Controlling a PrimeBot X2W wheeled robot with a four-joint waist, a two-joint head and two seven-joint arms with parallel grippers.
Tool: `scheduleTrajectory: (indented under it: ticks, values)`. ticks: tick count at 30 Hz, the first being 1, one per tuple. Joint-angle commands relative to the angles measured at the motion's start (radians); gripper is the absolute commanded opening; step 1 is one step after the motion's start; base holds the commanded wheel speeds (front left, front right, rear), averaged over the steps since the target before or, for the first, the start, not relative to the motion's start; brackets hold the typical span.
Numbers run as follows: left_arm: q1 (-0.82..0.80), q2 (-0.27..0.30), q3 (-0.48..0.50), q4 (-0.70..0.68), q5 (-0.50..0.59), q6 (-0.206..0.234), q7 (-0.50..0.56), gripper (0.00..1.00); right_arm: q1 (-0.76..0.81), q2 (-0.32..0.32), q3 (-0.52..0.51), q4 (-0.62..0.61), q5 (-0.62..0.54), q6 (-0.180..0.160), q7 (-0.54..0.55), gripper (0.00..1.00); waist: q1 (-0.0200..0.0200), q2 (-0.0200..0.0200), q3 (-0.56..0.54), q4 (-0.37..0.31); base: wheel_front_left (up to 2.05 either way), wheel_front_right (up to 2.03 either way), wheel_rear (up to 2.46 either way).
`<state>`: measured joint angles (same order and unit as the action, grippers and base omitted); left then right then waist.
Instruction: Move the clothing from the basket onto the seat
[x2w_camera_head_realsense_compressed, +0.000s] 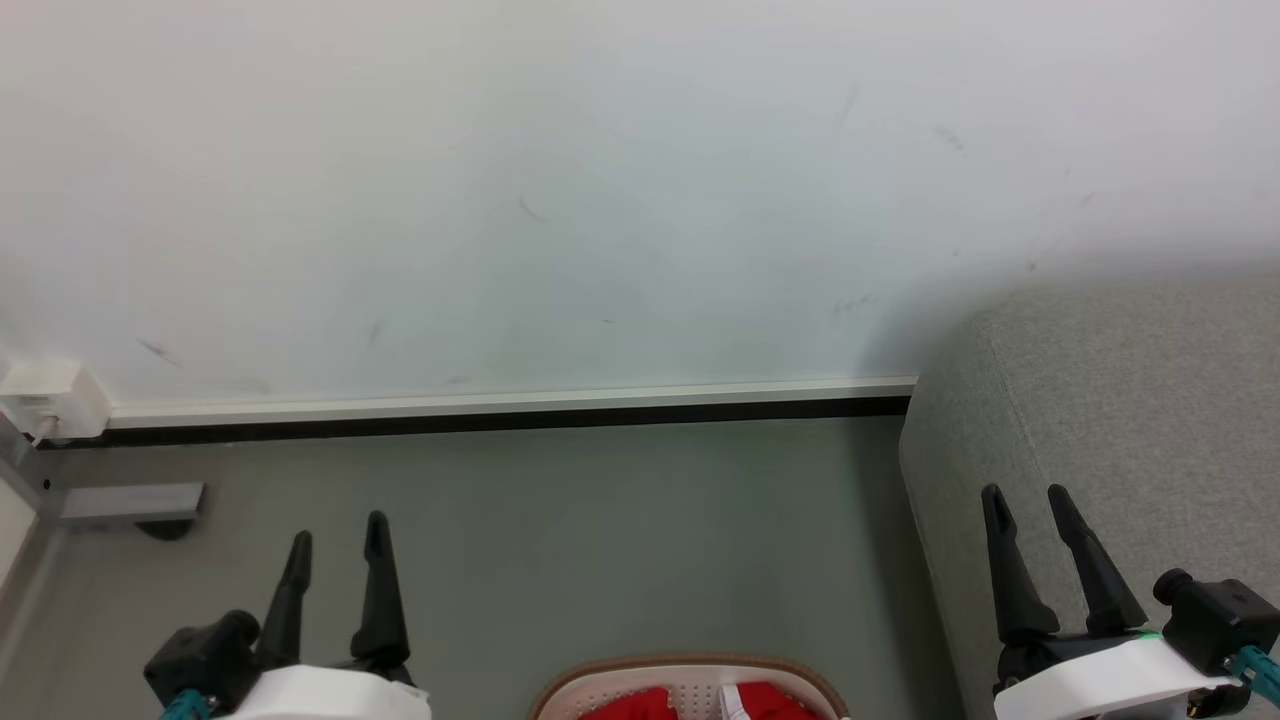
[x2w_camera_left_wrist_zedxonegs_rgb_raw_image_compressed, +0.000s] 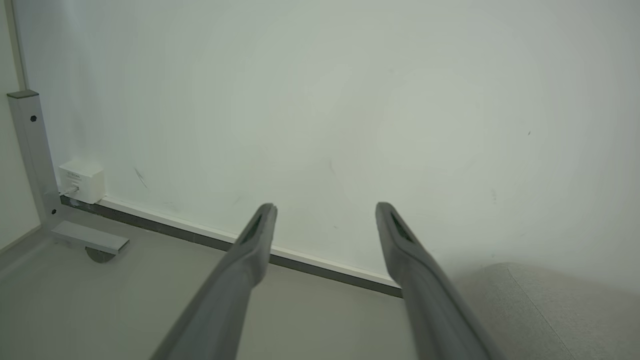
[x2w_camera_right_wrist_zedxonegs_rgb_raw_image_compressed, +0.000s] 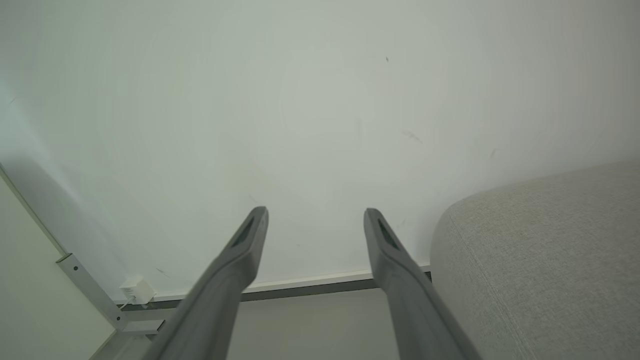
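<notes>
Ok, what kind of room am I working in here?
Probably a home-style living room corner, maybe a mock-up: a grey fabric sofa stands by a scuffed white wall with a skirting board, and a laundry basket holding red clothing sits on the grey floor.

The left gripper (x2w_camera_head_realsense_compressed: 338, 530) holds its fingers spread and empty over the grey floor (x2w_camera_head_realsense_compressed: 600, 530). The right gripper (x2w_camera_head_realsense_compressed: 1025, 492), equally spread and empty, hangs over the near edge of the seat (x2w_camera_head_realsense_compressed: 1130, 400). Between the two, back from their fingertips, the basket (x2w_camera_head_realsense_compressed: 680, 663) holds the red clothing (x2w_camera_head_realsense_compressed: 630, 705). Ahead of both runs the skirting (x2w_camera_head_realsense_compressed: 500, 403) under the white wall (x2w_camera_head_realsense_compressed: 600, 200).
</notes>
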<state>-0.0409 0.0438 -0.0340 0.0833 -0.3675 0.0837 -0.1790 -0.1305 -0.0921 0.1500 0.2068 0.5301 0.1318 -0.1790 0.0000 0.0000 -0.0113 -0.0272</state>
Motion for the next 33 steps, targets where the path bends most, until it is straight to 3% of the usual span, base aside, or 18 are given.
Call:
scheduleTrajectory:
  ticks: [1,33]
  values:
    - [0.005,0.008,0.000,-0.011,0.033,0.002,-0.012,1.00,-0.021,-0.002,0.004,-0.002,-0.030,-0.001,-0.011,1.00,0.0000,0.0000,-0.001,0.000,0.00,0.00,0.00]
    - [0.019,0.010,-0.024,-0.011,0.274,0.038,-0.076,1.00,-0.030,-0.008,0.048,0.032,-0.223,-0.002,-0.076,1.00,0.0000,0.0000,-0.012,-0.008,0.00,0.00,0.00]
